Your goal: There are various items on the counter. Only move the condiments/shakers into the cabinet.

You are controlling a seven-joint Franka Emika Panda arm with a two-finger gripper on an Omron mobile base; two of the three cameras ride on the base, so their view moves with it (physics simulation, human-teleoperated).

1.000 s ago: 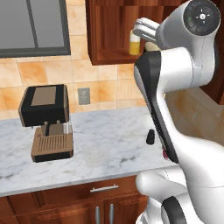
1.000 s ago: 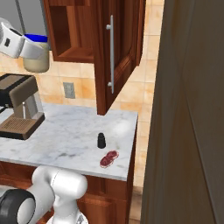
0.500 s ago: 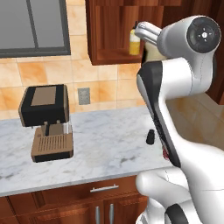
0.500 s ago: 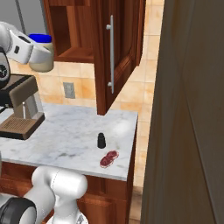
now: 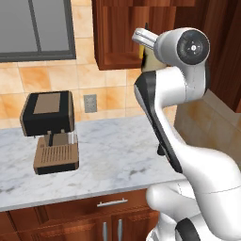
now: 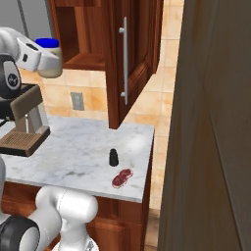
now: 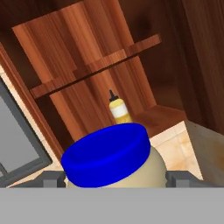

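Jar carried nearer the cabinet.
We see the end effector clamped on it; bottle already inside, shaker left on table.

A squat jar has a bright blue lid over a pale cream body. The squeeze bottle is yellow with a black nozzle, against the reddish-brown, grain-streaked wood of the wall cabinet. The stone bench is white veined with grey. On it stand a small black shaker and a dark-red lumpy object. The coffee machine is black and brown.
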